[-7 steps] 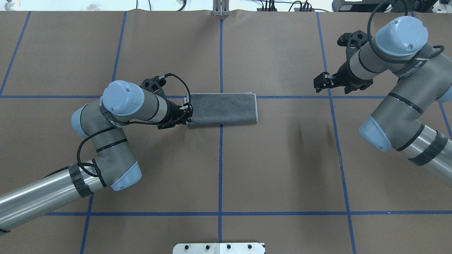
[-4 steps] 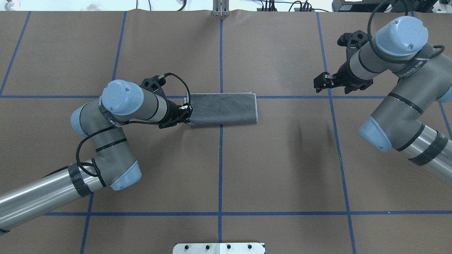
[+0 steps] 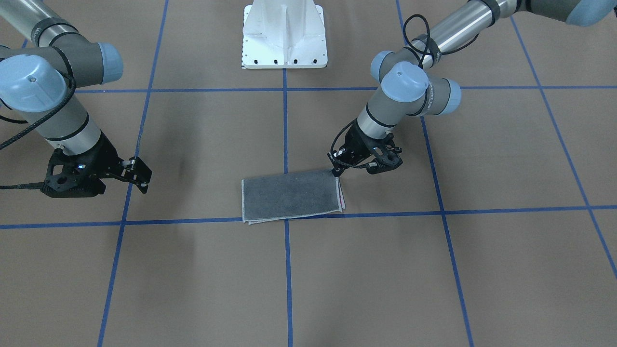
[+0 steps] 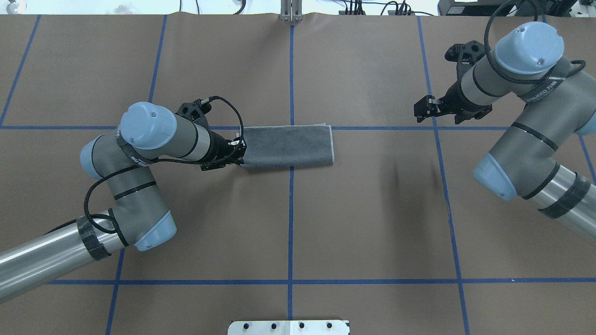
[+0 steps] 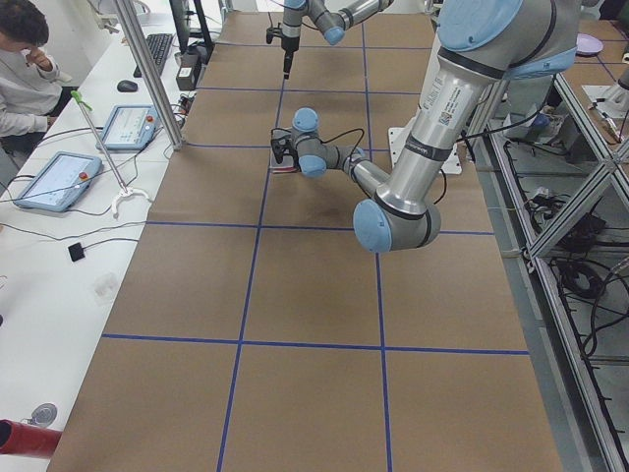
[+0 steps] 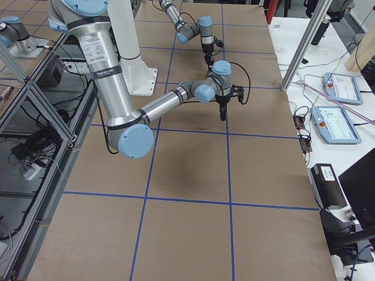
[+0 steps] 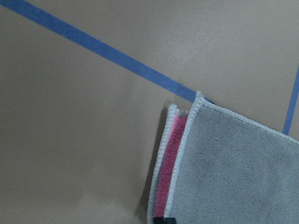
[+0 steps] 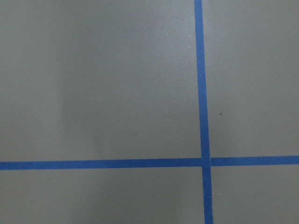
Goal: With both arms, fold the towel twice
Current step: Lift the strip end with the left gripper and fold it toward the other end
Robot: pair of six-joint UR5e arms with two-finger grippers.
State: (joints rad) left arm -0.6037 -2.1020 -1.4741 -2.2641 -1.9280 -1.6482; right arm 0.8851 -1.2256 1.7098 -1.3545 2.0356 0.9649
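Looking across the brown tabletop (image 4: pixel 363 223), you're sitting at the halfway mark. The towel (image 4: pixel 288 146) is lying flat as a long strip, grey side up, straddling the centre blue tape line (image 4: pixel 291 223), so I'm guessing fold one is done and fold two is what you're setting up.

Your left arm (image 4: pixel 149 130) is reaching in low at one short end, while the right arm (image 4: pixel 521 83) is hanging back, well apart from the far end. The left hand (image 3: pixel 336 174) is looking clenched on that end of the towel. In the wrist view one fingertip (image 7: pixel 163 219) is sitting right on the stacked edges. The right hand (image 4: pixel 420 111) is looking released and is carrying nothing.

Here's what I'm worrying about. If you're lifting with only the left hand pinching one spot, the unheld corner is probably going to droop and the second fold will be landing skewed. The layers also aren't lining up: a strip of pink face (image 7: pixel 166 177) is peeking out past the stitched edging (image 7: pixel 180 154). If the pinch is catching only the top layer, you'll be peeling the first fold open instead of doubling it.
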